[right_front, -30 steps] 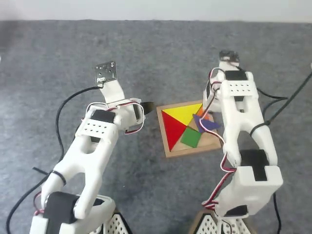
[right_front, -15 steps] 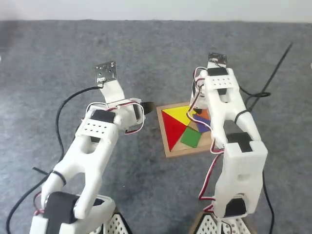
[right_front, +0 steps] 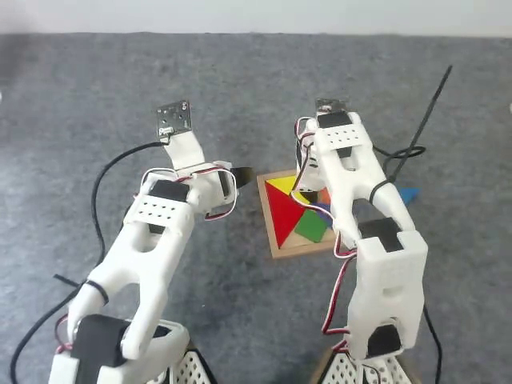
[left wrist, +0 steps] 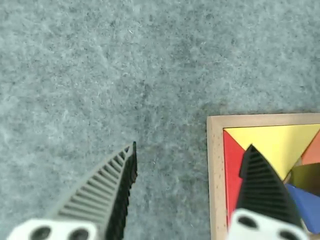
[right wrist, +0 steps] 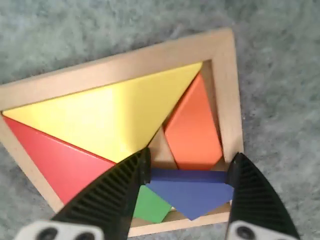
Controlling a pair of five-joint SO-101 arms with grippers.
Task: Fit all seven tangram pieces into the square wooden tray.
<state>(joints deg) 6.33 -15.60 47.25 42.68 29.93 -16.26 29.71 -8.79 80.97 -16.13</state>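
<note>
The square wooden tray (right_front: 275,242) lies on the carpet between the arms. In it sit a yellow triangle (right wrist: 115,112), a red triangle (right wrist: 47,152), an orange piece (right wrist: 192,127) and a green square (right_front: 314,228). A dark blue piece (right wrist: 192,192) is held askew over the green square (right wrist: 150,206) and the tray's rim. My right gripper (right wrist: 190,162) holds the dark blue piece low over the tray, between its widely spread fingers. My left gripper (left wrist: 191,150) is open above the carpet at the tray's corner (left wrist: 215,150). A light blue piece (right_front: 408,194) lies on the carpet right of the right arm.
Grey carpet (right_front: 240,88) covers the whole table. Black cables (right_front: 432,112) trail from the right arm to the far right. The left arm's cable (right_front: 100,200) loops along the left side.
The right arm has swung left over the tray and now covers the dark blue piece in the high view. The light blue piece has come into sight. The left arm has not moved.
</note>
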